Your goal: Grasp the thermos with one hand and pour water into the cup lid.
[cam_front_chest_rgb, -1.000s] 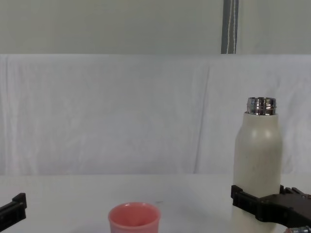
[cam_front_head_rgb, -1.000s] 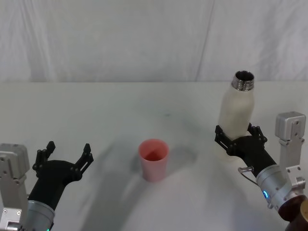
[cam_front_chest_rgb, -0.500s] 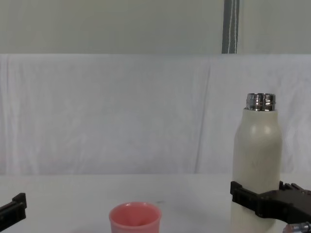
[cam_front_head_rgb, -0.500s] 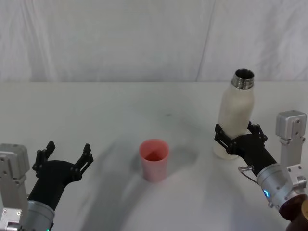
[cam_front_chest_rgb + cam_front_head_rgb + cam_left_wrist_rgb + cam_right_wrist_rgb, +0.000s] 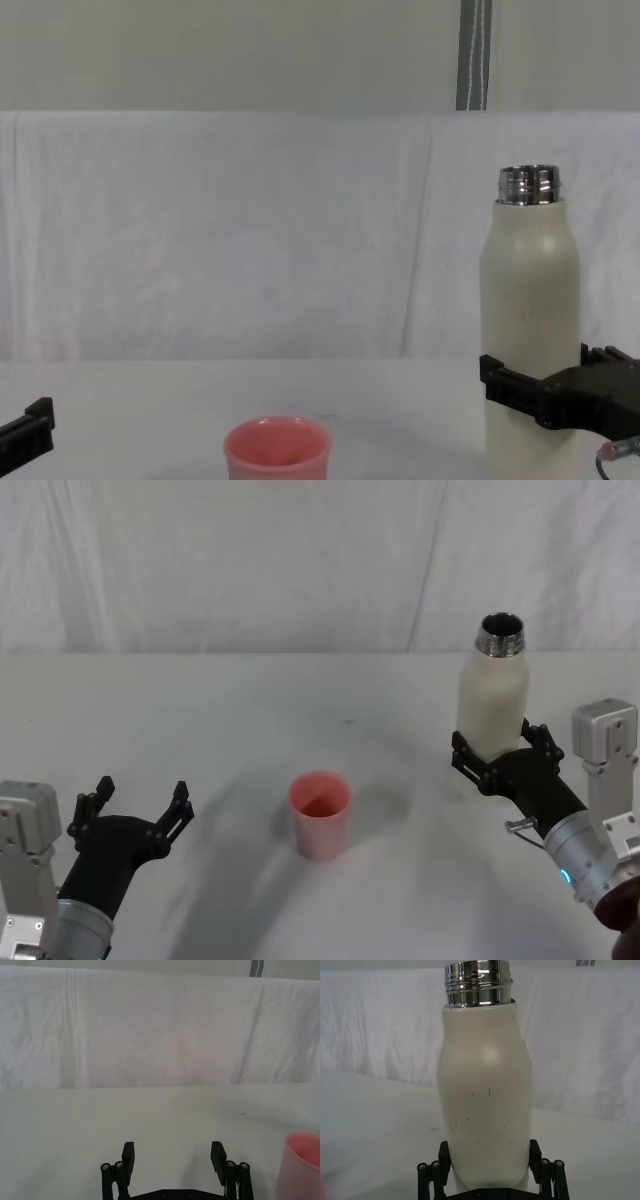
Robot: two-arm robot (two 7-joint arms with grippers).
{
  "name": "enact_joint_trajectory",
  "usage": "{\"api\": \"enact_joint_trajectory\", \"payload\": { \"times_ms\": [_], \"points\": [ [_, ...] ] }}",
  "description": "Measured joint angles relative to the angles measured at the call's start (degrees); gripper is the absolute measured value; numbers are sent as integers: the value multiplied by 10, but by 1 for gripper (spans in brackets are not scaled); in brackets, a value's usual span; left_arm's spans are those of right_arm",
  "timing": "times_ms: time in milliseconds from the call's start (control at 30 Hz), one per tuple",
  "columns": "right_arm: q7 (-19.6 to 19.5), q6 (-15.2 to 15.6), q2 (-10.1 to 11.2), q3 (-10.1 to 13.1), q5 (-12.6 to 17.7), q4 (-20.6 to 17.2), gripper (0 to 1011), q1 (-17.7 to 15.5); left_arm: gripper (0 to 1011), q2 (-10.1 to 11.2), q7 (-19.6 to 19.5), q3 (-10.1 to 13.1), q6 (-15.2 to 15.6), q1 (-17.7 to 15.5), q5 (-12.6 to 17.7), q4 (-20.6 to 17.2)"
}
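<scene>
While the right gripper is pinching the thermos low on its body over at the right side of the head view, we're seeing the bottle standing upright with its cap off, shiny threaded steel neck pointing up. In the right wrist view the cream-white bottle is taking up the middle of the frame, and we're looking at black fingers pressing against both sides of its lower part. There are some tiny dark scuffs on the matte body. From the chest view the thermos is sitting at the right edge, with the right gripper wrapping around it near the bottom; its base is hanging just above the table.

The cup lid, a small salmon-pink cup, is sitting upright on the white table just below the centre of the head view, well apart from the thermos and to its left. In the chest view it's peeking up at the bottom centre, and in the left wrist view we're catching its rim and part of its side at the lower right corner.

The left gripper is hanging out at the lower left of the head view with its fingers spread wide, nothing between them, well apart from the cup. The left wrist view is showing those same fingers apart over bare table.
</scene>
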Motion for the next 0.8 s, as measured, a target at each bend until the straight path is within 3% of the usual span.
{"api": "enact_joint_trajectory", "payload": {
  "times_ms": [800],
  "points": [
    [-13, 2, 36, -15, -112, -57, 951, -10, 1001, 0, 0, 0, 0, 0, 0, 0]
  ]
}}
